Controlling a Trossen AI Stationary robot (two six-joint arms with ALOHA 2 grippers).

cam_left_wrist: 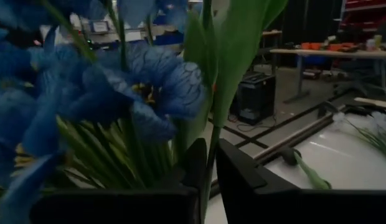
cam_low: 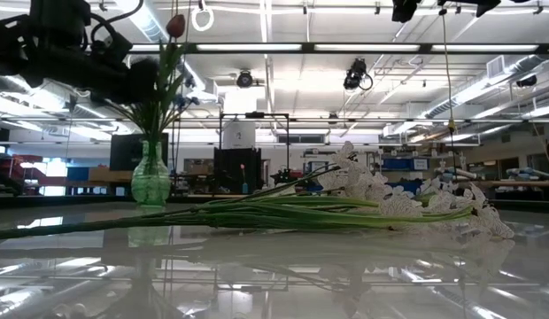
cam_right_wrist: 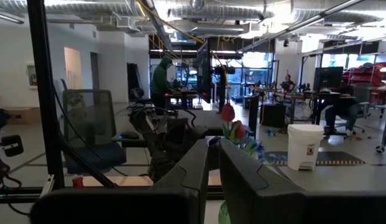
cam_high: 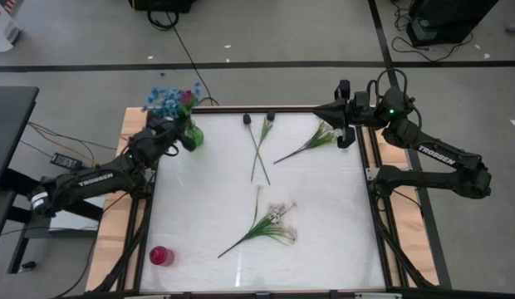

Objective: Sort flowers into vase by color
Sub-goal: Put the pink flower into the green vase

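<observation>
A green glass vase (cam_high: 193, 136) (cam_low: 150, 182) stands at the table's far left corner and holds blue flowers (cam_high: 164, 100) (cam_left_wrist: 149, 81). My left gripper (cam_high: 181, 131) (cam_left_wrist: 208, 177) is right at the vase, shut on a green tulip stem. Its pink-red bud (cam_low: 175, 25) stands high above the vase. My right gripper (cam_high: 322, 109) (cam_right_wrist: 213, 165) hovers shut and empty above the far right of the table. Below it a white spray (cam_high: 317, 138) lies flat. Two dark-budded stems (cam_high: 259, 143) and another white spray (cam_high: 271, 223) (cam_low: 381, 199) also lie on the table. My left gripper pinches the tulip's green stem (cam_left_wrist: 210, 155) between its two fingers, well below the bud, among the leaves. The fingers come level from the table's left, across the stem. The stem stands nearly upright, and its lower end reaches down into the green vase (cam_low: 153, 133).
A small red vase (cam_high: 161, 256) stands at the table's near left corner. The white table top (cam_high: 324, 224) has wooden rails (cam_high: 116, 216) along its left and right sides. People stand at benches in the room beyond (cam_right_wrist: 160, 78).
</observation>
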